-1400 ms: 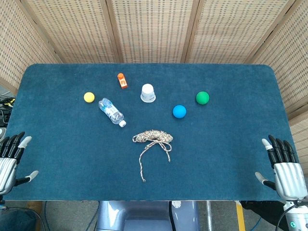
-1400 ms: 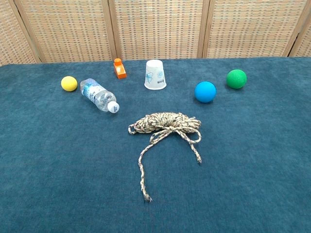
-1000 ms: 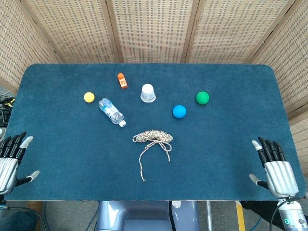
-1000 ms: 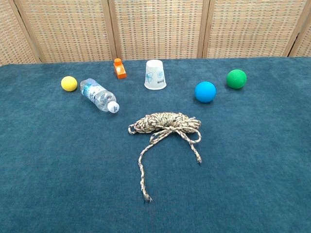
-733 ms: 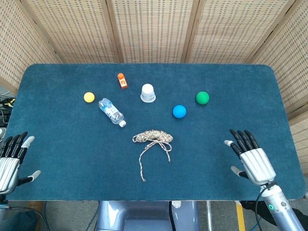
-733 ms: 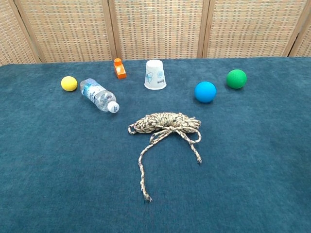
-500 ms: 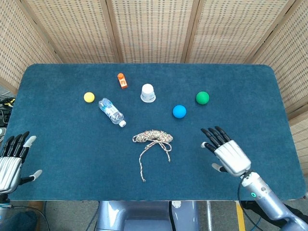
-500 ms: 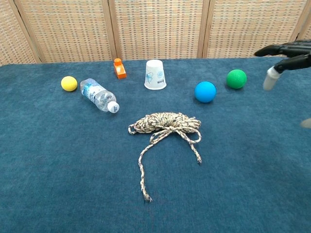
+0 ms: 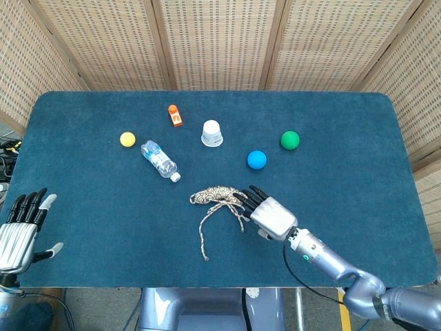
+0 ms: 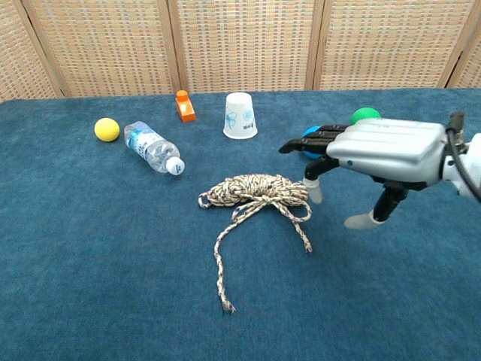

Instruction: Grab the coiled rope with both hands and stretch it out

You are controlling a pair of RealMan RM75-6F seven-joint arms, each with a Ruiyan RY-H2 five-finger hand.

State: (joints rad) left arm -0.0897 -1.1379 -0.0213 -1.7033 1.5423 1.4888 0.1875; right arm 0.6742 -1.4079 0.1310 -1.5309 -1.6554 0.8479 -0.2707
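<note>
While left hand (image 9: 17, 234) splayed at table edge, right hand (image 10: 376, 162) spread, empty, beside rope (image 10: 255, 192).

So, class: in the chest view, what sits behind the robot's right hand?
Behind the right hand, the blue ball and green ball peek out above it. Most of both is covered; the head view shows them whole.

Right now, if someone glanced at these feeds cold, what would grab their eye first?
Probably the right hand, fingers spread, hovering just right of the coiled rope at the table's middle, holding nothing. Next, the rope's loose tail trailing toward the near edge, and the bright blue ball and green ball behind. The left hand sits open at the near-left corner.
</note>
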